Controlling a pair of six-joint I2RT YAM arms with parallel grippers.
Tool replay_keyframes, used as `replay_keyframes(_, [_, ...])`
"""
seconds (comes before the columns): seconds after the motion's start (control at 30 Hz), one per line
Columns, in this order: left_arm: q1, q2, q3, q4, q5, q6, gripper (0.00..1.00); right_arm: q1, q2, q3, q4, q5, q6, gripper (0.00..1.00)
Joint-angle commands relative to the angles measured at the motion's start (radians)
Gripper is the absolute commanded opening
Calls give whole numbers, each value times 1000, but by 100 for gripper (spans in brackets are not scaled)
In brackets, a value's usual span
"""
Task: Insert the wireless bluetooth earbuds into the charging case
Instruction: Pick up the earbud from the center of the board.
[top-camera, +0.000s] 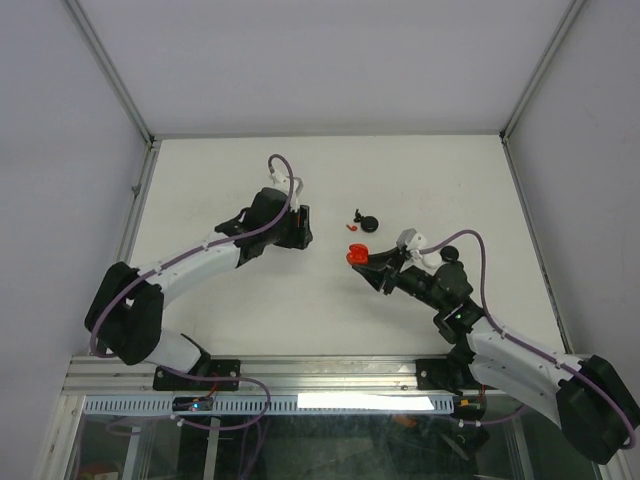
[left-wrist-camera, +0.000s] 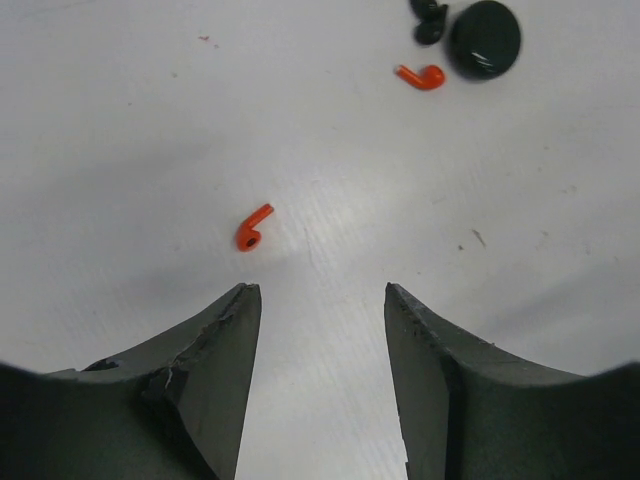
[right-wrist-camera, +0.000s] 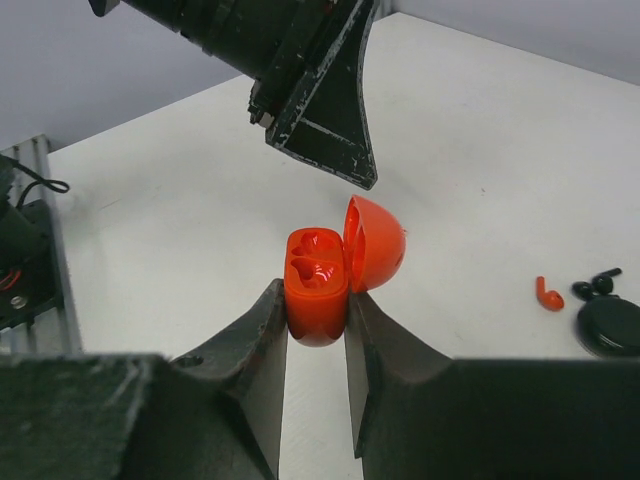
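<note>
A red charging case stands upright with its lid swung open and two bare sockets showing. My right gripper is shut on its body, just right of the table's middle. One red earbud lies on the table a little ahead of my left gripper, whose jaws stand open with nothing between them. A second red earbud lies farther off, beside the black earbuds. The left gripper hovers left of the case.
A round black puck-shaped case sits by the black earbuds, behind the red case. The left gripper's fingers hang to the left of the red case. The enclosure's walls border the white table.
</note>
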Motion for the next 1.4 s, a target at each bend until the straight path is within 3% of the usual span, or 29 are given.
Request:
replay_keyframes(0.0, [32,101,82,22,-102,-80,53,-1,-31,-11,24,110,-33,0])
replay_keyframes(0.3, [62,314,163,5,-167,-107,48,-2,-37,-21,31,115,-37,0])
replay_keyframes(0.53, [63,396,223,-29,-145,-92,39,-2,-49,-28,35,119,-37,0])
replay_keyframes(0.83, [51,390,204,-81,-121,-57,31,-4,-67,-34,37,123,-37,0])
replay_keyframes(1.37, [6,340,179,-132,-85,-32,32,-4,-72,-36,39,115,-30,0])
